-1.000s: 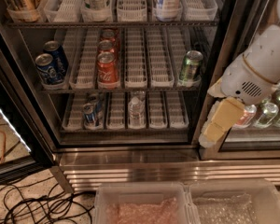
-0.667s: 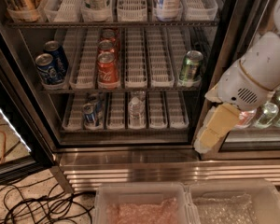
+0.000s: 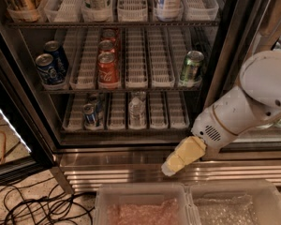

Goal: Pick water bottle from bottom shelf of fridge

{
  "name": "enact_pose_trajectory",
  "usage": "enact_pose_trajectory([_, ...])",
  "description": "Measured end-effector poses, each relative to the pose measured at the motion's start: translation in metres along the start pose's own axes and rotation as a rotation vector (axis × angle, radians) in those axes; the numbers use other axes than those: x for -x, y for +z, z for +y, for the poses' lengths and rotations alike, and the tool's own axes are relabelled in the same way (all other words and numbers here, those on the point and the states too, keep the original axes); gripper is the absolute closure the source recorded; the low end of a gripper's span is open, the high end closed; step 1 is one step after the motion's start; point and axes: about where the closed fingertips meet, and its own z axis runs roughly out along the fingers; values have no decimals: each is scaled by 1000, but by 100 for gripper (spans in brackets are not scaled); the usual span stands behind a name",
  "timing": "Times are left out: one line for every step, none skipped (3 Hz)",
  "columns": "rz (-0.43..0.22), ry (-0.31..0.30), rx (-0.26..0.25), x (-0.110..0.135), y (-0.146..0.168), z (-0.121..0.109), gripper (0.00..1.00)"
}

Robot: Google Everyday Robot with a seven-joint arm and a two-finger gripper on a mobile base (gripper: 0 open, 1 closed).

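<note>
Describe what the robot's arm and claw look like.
The arm is smooth, rounded white shells with a patch of small dark vent slots near the wrist. The claw, low in front of the fridge, is a pale yellow blocky wedge. No cables show on it.

pincer (image 3: 169,168) lower, further L (by fridge (image 3: 107,167) base)

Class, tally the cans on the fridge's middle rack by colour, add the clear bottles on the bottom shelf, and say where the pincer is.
Blue cans: 2
Red cans: 3
Green cans: 1
Water bottle, bottom shelf: 1
Total: 7
The pincer hangs outside the fridge, before its steel base, lower right of the bottle.
</note>
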Motion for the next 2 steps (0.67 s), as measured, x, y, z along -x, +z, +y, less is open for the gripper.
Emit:
enact_pose_trajectory([0,0,0,0,0,0,0])
enact_pose_trajectory([17,13,-21,-3,17,4,0])
